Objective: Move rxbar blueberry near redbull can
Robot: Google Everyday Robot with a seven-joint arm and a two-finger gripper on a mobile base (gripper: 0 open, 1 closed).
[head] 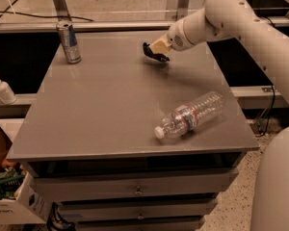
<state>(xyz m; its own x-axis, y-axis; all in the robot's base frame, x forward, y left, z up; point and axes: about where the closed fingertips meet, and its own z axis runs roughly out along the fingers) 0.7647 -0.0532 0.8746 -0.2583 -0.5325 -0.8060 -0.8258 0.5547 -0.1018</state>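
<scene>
The rxbar blueberry (157,56) is a small dark bar at the far middle of the grey table (101,109). My gripper (152,51) reaches in from the right and is shut on it, holding it just above the tabletop. The bar is partly hidden by the fingers. The redbull can (69,41), slim and silver-blue, stands upright at the far left corner, well to the left of the gripper.
A clear plastic water bottle (190,115) lies on its side at the near right of the table. A white pump bottle (1,88) stands on a ledge to the left. A cardboard box (9,201) sits on the floor at lower left. Metal posts (59,1) rise behind the table.
</scene>
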